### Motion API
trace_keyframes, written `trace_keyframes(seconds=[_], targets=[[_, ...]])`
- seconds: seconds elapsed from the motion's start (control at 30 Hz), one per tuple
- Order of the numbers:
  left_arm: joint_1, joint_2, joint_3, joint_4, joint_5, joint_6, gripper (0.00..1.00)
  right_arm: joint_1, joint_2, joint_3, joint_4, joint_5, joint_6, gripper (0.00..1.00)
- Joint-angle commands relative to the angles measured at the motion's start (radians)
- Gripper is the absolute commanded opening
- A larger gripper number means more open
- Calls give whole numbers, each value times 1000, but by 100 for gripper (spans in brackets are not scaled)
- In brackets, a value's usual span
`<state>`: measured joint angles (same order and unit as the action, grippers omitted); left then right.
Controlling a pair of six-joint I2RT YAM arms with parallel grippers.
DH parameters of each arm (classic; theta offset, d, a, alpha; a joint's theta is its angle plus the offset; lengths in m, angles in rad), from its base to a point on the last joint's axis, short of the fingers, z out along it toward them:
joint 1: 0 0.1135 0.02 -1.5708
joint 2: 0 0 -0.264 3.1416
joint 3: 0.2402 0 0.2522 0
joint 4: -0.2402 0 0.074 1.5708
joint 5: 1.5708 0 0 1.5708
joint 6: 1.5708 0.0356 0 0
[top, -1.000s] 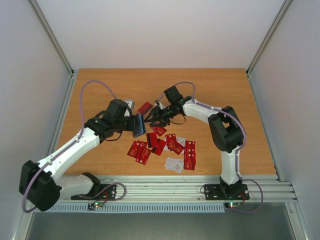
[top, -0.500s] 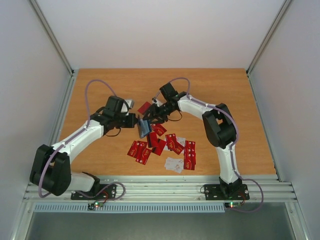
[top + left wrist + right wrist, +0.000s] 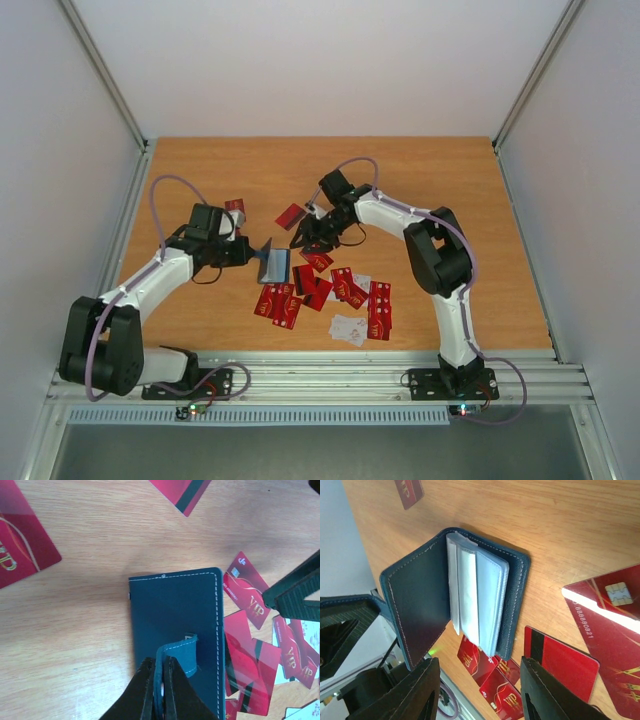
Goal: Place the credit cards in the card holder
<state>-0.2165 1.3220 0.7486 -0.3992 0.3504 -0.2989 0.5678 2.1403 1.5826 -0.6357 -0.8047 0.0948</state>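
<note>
The card holder (image 3: 276,265) is a dark navy wallet on the table between the arms. My left gripper (image 3: 256,250) is shut on its strap tab (image 3: 176,652), holding the cover open (image 3: 175,610). In the right wrist view the wallet (image 3: 417,600) stands open, with pale plastic sleeves (image 3: 477,595) showing. My right gripper (image 3: 304,235) is open and empty just right of the wallet, its jaws wide apart (image 3: 480,690). Red credit cards (image 3: 345,287) lie scattered in front of the wallet, with a white one (image 3: 347,328) among them. More of them show in the left wrist view (image 3: 250,655).
Single red cards lie apart at the back (image 3: 290,213) and by the left arm (image 3: 235,205). A red card with a chip (image 3: 615,600) and one with a black stripe (image 3: 560,665) lie close by my right fingers. White side walls enclose the table (image 3: 450,180).
My left arm has drawn back to the left, pulling the wallet left by its strap. The right gripper has stayed near the wallet's right side, open.
</note>
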Motion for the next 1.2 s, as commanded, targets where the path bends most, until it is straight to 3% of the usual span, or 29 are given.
trace_keyframes(seconds=[0.0, 0.4, 0.7, 0.97, 1.17], targets=[[23, 14, 8, -33, -50, 19, 0, 33, -25, 7, 19, -17, -10, 45], [99, 84, 52, -203, -138, 47, 0, 118, 39, 90, 16, 18, 25, 42], [103, 164, 56, -239, -212, 17, 0, 127, 118, 197, -34, 21, 28, 41], [103, 253, 76, -281, -248, -30, 0, 127, 182, 264, -137, 87, -20, 28], [103, 353, 122, -326, -250, -66, 3, 133, 215, 287, -180, 111, -54, 24]])
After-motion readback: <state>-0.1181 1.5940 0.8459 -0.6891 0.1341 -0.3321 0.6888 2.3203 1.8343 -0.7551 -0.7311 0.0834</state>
